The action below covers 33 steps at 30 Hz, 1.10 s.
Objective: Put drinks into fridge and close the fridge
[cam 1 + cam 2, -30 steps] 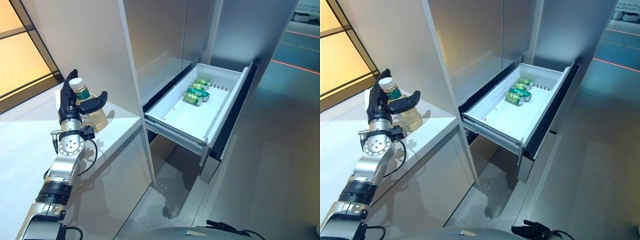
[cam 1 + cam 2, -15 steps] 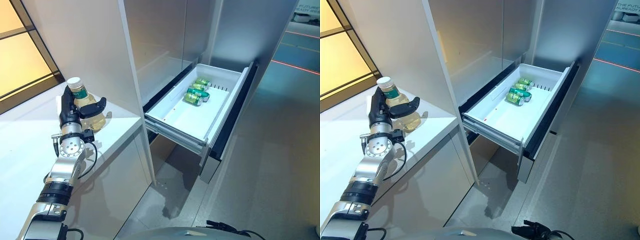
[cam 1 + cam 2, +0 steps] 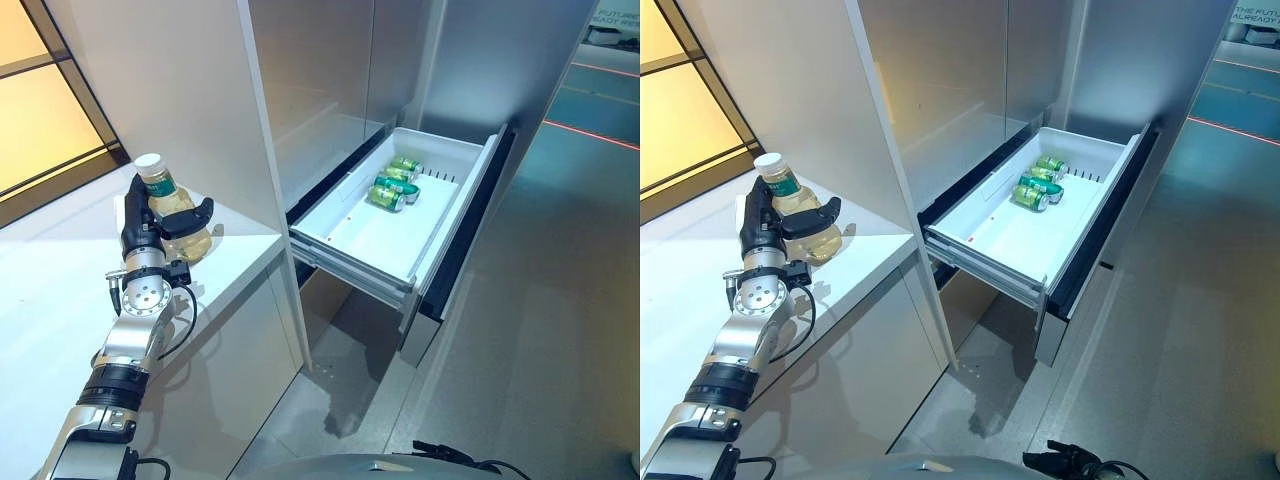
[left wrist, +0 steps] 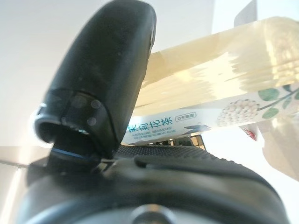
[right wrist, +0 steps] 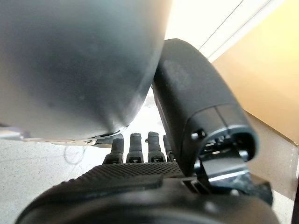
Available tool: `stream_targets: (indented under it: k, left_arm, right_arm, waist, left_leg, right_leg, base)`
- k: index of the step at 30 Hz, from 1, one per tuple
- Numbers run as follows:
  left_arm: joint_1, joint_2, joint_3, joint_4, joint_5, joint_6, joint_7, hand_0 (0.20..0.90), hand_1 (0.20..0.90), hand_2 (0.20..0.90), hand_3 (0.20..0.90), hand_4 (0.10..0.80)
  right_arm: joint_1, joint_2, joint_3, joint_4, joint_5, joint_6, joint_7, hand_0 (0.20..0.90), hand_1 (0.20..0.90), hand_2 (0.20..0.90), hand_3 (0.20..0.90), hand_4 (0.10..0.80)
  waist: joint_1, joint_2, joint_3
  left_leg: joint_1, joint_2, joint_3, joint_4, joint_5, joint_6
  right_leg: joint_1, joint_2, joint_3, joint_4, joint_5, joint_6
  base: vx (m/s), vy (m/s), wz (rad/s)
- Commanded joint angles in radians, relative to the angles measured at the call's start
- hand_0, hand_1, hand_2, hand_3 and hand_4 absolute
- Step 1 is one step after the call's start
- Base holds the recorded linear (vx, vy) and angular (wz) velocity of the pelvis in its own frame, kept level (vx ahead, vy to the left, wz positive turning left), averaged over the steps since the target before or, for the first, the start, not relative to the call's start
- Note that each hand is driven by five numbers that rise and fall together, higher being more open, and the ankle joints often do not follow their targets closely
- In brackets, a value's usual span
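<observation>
L hand [image 3: 150, 222] is open round bottle [image 3: 178, 214] w/ thumb & fingers spread, bottle standing upright, cap up, on counter [image 3: 60, 280]; R hand [image 5: 187, 154] hanging relaxed.

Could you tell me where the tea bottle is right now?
The bottle stands on the white counter at the head views' left, with the open left hand around it.

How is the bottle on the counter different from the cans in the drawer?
The bottle stands upright on the white counter; the cans lie on their sides in the open drawer. The bottle is clear, with pale yellow liquid and a white cap; the cans are green metal. The left hand is open around the bottle; nothing touches the cans. The bottle looks larger than any one can. Both are drinks with green on them.
</observation>
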Motion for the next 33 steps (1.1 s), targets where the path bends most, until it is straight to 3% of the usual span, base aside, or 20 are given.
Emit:
stream_targets:
  k: [1, 7, 12, 16, 19, 25, 30, 33]
  left_arm:
    - [-0.129, 0.001, 0.032, -0.036, -0.129, -0.186, -0.058, 0.300, 0.300, 0.300, 0.200, 0.100]
    - [-0.120, -0.104, 0.030, -0.185, -0.411, -0.330, -0.263, 0.300, 0.300, 0.300, 0.200, 0.100]
    - [-0.136, -0.097, 0.012, -0.329, -0.374, -0.345, -0.375, 0.300, 0.300, 0.300, 0.200, 0.100]
    - [-0.163, -0.079, -0.018, -0.430, -0.355, -0.335, -0.465, 0.300, 0.300, 0.300, 0.200, 0.100]
    - [-0.189, -0.073, -0.069, -0.511, -0.399, -0.290, -0.624, 0.300, 0.300, 0.300, 0.200, 0.100]
    - [-0.194, -0.063, -0.161, -0.567, -0.459, -0.238, -0.772, 0.300, 0.300, 0.300, 0.200, 0.100]
    - [-0.135, -0.058, -0.226, -0.560, -0.468, -0.227, -0.876, 0.300, 0.300, 0.300, 0.200, 0.100]
    - [-0.112, -0.059, -0.239, -0.537, -0.471, -0.221, -0.907, 0.300, 0.300, 0.300, 0.200, 0.100]
  right_arm:
    - [-0.016, 0.002, 0.022, 0.016, -0.022, 0.006, 0.010, 0.900, 0.900, 0.900, 0.900, 0.800]
    - [-0.029, -0.001, 0.024, 0.012, -0.030, -0.044, 0.011, 0.900, 0.900, 0.900, 0.900, 0.800]
    - [-0.032, -0.008, 0.065, -0.123, -0.056, -0.106, 0.008, 0.900, 0.900, 0.900, 0.900, 0.800]
    - [-0.029, -0.009, 0.085, -0.261, -0.007, -0.087, 0.052, 0.900, 0.900, 0.900, 0.900, 0.800]
    - [-0.022, 0.002, 0.098, -0.417, 0.079, -0.023, 0.180, 0.900, 0.900, 0.900, 0.900, 0.800]
    - [-0.004, -0.008, 0.133, -0.712, 0.106, 0.008, 0.227, 0.900, 0.900, 0.900, 0.900, 0.800]
    - [-0.046, -0.110, 0.104, -1.076, 0.187, 0.047, 0.307, 0.900, 0.900, 0.900, 0.900, 0.800]
    - [-0.075, -0.159, 0.083, -1.192, 0.213, 0.054, 0.346, 0.900, 0.900, 0.900, 0.900, 0.800]
  waist:
    - [-0.005, 0.003, 0.016]
    - [0.000, -0.003, 0.017]
    - [-0.001, -0.008, 0.022]
    - [-0.005, -0.012, 0.026]
    - [-0.011, -0.016, 0.026]
    - [-0.024, -0.025, 0.029]
    - [-0.038, -0.030, 0.034]
    - [-0.040, -0.032, 0.035]
  left_leg:
    - [0.021, -0.082, 0.070, 0.033, -0.147, 0.079]
    - [0.023, -0.080, 0.062, 0.025, -0.144, 0.076]
    - [0.020, -0.079, 0.058, 0.024, -0.141, 0.078]
    - [0.022, -0.079, 0.057, 0.020, -0.140, 0.079]
    - [0.025, -0.078, 0.057, 0.015, -0.139, 0.078]
    - [0.028, -0.078, 0.056, 0.011, -0.134, 0.075]
    - [0.030, -0.077, 0.064, 0.007, -0.127, 0.078]
    - [0.026, -0.078, 0.069, 0.009, -0.126, 0.080]
  right_leg:
    - [-0.060, 0.051, 0.003, 0.135, -0.116, 0.019]
    - [-0.059, 0.051, 0.005, 0.133, -0.114, 0.017]
    - [-0.063, 0.051, 0.006, 0.136, -0.112, 0.018]
    - [-0.064, 0.051, 0.005, 0.133, -0.109, 0.019]
    - [-0.060, 0.053, 0.004, 0.125, -0.103, 0.020]
    - [-0.055, 0.052, 0.000, 0.110, -0.089, 0.026]
    - [-0.057, 0.053, 0.012, 0.101, -0.072, 0.030]
    - [-0.063, 0.053, 0.019, 0.100, -0.066, 0.031]
  base:
    - [0.000, 0.000, 0.00]
    - [0.000, 0.000, 0.00]
    - [-0.013, -0.009, -0.01]
    - [-0.037, -0.020, 0.00]
    - [-0.014, -0.013, 0.00]
    - [-0.034, -0.024, 0.00]
    - [-0.049, -0.015, -0.08]
    - [-0.045, -0.006, -0.13]
